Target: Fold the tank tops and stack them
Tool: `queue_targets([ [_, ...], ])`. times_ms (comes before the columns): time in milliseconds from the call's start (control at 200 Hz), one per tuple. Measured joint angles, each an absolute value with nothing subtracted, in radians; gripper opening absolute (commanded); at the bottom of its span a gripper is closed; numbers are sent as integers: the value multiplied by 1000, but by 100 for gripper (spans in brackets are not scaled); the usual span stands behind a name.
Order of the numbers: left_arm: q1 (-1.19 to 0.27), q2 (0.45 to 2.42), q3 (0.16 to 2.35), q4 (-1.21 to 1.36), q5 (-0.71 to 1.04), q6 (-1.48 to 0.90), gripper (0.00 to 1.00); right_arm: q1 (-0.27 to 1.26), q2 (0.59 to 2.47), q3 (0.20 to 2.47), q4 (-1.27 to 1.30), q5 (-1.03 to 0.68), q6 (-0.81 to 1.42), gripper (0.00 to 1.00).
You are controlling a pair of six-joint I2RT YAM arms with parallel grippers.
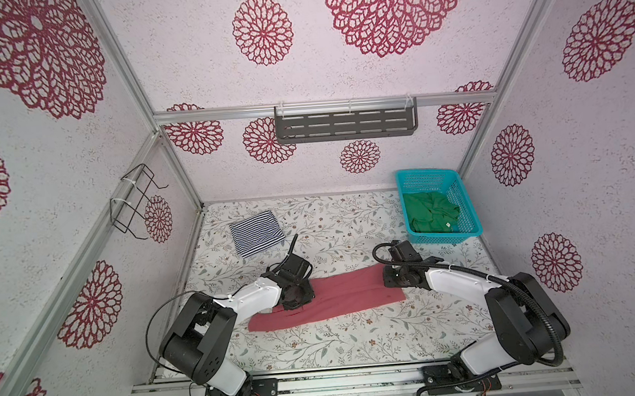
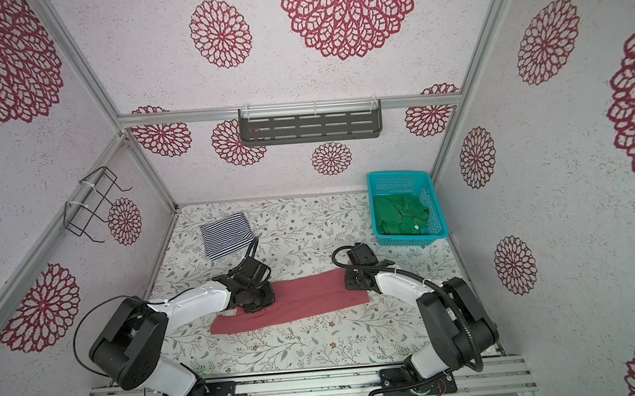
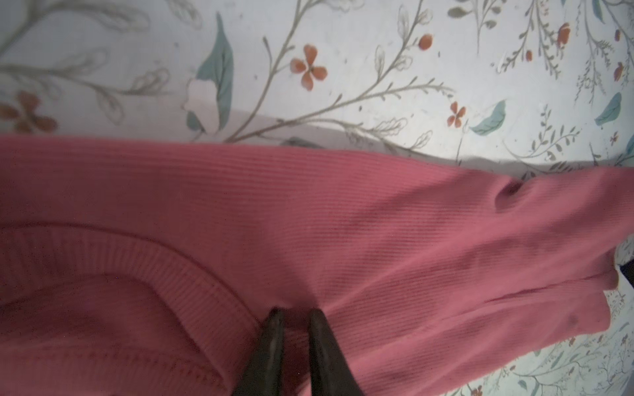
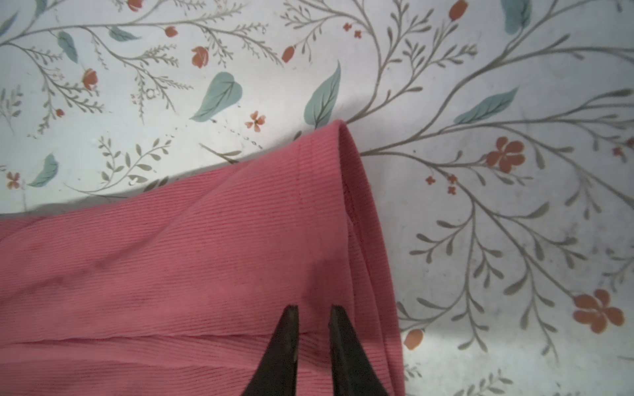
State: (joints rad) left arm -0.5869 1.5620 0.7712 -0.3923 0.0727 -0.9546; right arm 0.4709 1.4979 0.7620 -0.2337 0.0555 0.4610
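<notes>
The left gripper has its jaws drawn close, with no cloth gripped between them. It is low over the dusty pink tank top just beside a curved neckline or armhole band. The right gripper is likewise low over the same top, near its straight hemmed end, where several layers show at the edge.

The top lies as a narrow folded strip across the middle of the floral table. Its long axis runs side to side between the two grippers, with the left end slightly nearer the front. Each arm is over its own end, so the coming fold probably carries one end along that axis onto the other.

The folded striped tank top lies at the back left, nearer the left arm. The green tank top sits crumpled in the teal basket at the back right.

In both top views the wrists cover the fingertips, and the left arm hides part of the strap end.
</notes>
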Motion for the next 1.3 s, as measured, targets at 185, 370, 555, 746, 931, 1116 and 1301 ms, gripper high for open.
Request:
queue_targets([
  [185,-582,1510,722,-381,61,-977,41,506,1498,799,-258,107,402,19],
  [370,-556,1458,718,-453,23,-984,68,587,1551,910,-257,129,333,18],
  [555,-495,1359,718,-568,-28,-968,78,607,1625,930,-241,130,298,18],
  [746,-418,1232,677,-609,-56,-973,66,620,1629,929,-232,133,274,16],
  [931,-362,1226,563,-607,-54,-996,44,628,1631,926,-205,127,270,15],
  [1116,-357,1280,553,-546,-53,-1008,44,632,1667,920,-153,122,278,10],
  [1301,-356,1363,578,-440,-65,-1014,39,632,1703,901,-136,139,305,4],
])
